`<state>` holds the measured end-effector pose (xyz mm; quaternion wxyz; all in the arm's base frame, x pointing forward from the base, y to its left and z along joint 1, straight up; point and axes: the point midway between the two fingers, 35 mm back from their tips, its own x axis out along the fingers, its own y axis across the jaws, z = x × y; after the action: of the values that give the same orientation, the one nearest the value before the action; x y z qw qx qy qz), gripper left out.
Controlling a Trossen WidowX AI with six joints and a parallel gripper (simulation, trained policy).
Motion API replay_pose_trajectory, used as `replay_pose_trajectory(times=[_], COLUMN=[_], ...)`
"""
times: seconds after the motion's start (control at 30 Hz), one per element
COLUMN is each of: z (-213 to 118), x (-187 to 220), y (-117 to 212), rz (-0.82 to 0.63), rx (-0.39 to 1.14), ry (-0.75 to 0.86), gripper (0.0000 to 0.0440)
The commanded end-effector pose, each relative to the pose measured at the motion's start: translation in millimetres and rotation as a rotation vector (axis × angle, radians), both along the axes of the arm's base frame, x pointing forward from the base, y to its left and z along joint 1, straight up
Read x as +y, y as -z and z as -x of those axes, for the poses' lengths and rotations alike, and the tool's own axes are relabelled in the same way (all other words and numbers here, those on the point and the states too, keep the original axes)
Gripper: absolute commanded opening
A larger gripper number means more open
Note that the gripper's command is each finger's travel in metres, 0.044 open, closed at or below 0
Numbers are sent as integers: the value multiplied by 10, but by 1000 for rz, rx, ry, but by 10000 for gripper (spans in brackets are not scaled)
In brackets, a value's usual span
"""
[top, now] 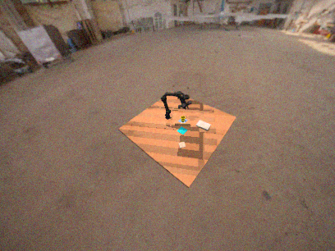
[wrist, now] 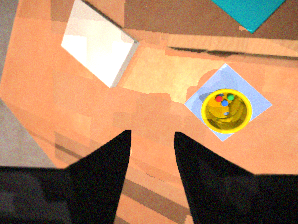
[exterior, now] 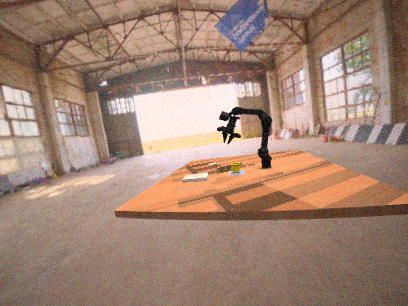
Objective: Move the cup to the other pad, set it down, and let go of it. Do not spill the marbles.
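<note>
The yellow cup (top: 183, 119) (exterior: 236, 167) (wrist: 225, 121) stands upright on a light blue pad (exterior: 241, 173) (wrist: 225, 76). Red, green and blue marbles show inside it in the wrist view. The other pad (top: 182, 130) (wrist: 250, 12) is cyan, carries nothing, and is cut off by the top edge of the wrist view. My gripper (top: 184, 107) (exterior: 226, 142) (wrist: 152, 136) is partly open with nothing between its fingers. It points down, well above the table, and the cup lies to the right of and beyond the fingertips in the wrist view.
A flat white block (top: 203, 125) (exterior: 195, 177) (wrist: 97, 45) lies on the wooden table (top: 153, 141). A wood-coloured strip, perhaps a low bar, (top: 182, 125) runs between the two pads. A small pale square (top: 182, 144) lies beyond the cyan pad.
</note>
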<state>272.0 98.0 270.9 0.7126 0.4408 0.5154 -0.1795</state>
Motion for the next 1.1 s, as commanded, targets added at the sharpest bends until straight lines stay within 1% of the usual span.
replay_pose_trajectory(times=[0.0, 0.7, 1.07], z=[10, 206, 299], x=[-24, -221, -299], y=[51, 538, 750], rz=[14, 133, 187], rx=[40, 348, 452], ry=[20, 116, 168], gripper=[153, 149, 160])
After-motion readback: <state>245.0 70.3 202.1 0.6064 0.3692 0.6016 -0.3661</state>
